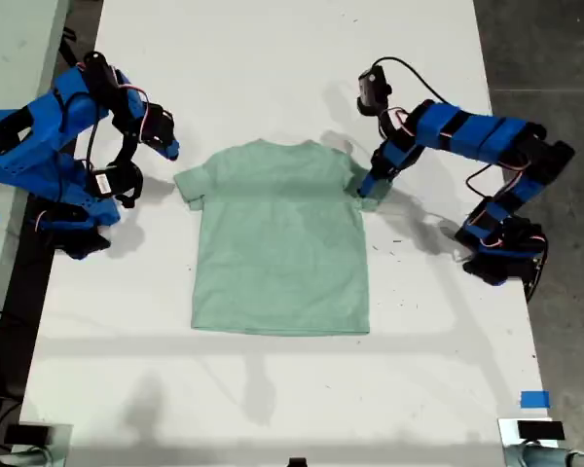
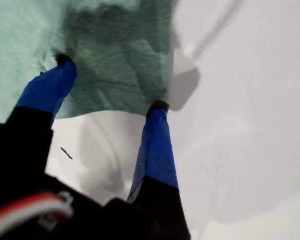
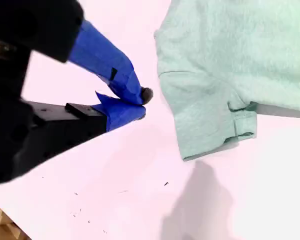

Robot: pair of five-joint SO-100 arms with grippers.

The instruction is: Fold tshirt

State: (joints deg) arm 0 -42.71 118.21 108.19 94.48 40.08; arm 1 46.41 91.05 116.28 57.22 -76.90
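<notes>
The pale mint-green tshirt [image 1: 277,243] lies flat on the white table, neck toward the far edge. My first gripper [image 1: 366,185] [image 2: 110,85] is down at the sleeve [image 2: 120,75] on the exterior view's right. It is open, its two blue fingertips [image 2: 157,107] straddling the sleeve's hem and touching the cloth. My second gripper [image 1: 170,149] [image 3: 140,102] hovers just off the other sleeve [image 3: 205,120] on the exterior view's left. It is shut on nothing and stands apart from the cloth.
The white table [image 1: 273,409] runs well past the shirt toward the near edge. Blue tape [image 1: 533,399] marks the near corner on the exterior view's right. Both arm bases [image 1: 501,248] [image 1: 73,229] stand at the table's sides.
</notes>
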